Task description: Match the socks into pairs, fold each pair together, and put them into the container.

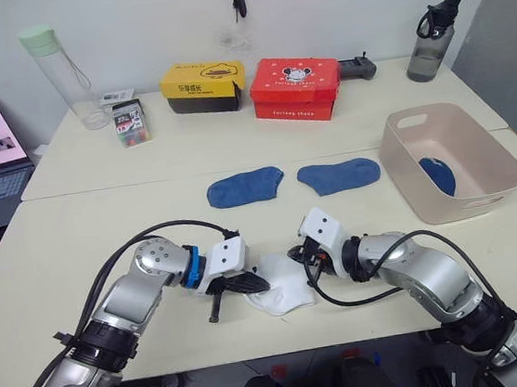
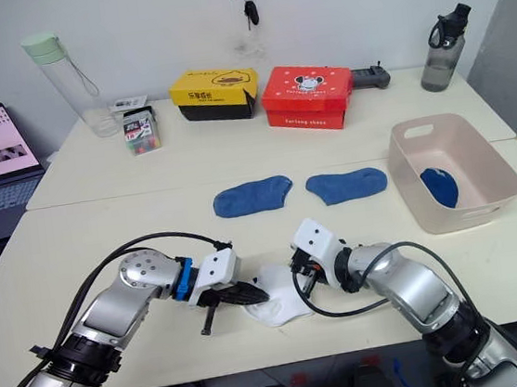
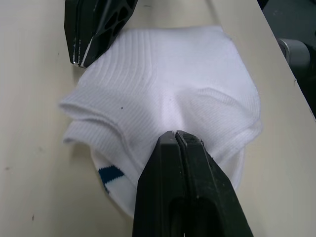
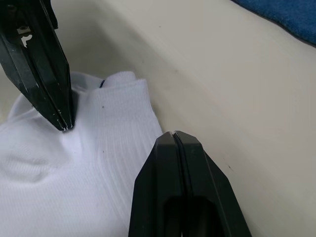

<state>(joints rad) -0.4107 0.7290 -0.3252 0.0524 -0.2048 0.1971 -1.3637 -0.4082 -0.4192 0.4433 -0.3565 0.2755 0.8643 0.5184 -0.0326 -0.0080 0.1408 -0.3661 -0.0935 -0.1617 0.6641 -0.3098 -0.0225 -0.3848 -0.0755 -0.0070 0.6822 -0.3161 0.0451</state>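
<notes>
We recorded the table (image 1: pixel 103 220) carrying, at its far right, the container (image 1: pixel 501 186), a pale basin with one dark blue item (image 1: pixel 438 176) lying against its inner left side; we could not tell whether that was one sock or two. Two medium blue socks (image 1: pixel 245 188) (image 1: pixel 339 175) lay flat side by side at mid-table, apart from each other and left of the basin. Nearest the front edge lay the white socks (image 1: pixel 282 289), bunched together, a navy mark showing at one cuff. The left gripper (image 3: pixel 176 136) had its fingers pressed together, resting on top of the white fabric. The right gripper (image 4: pixel 172 135) was likewise closed, its tips resting at the bundle's edge; whether it held any fabric we could not tell.
</notes>
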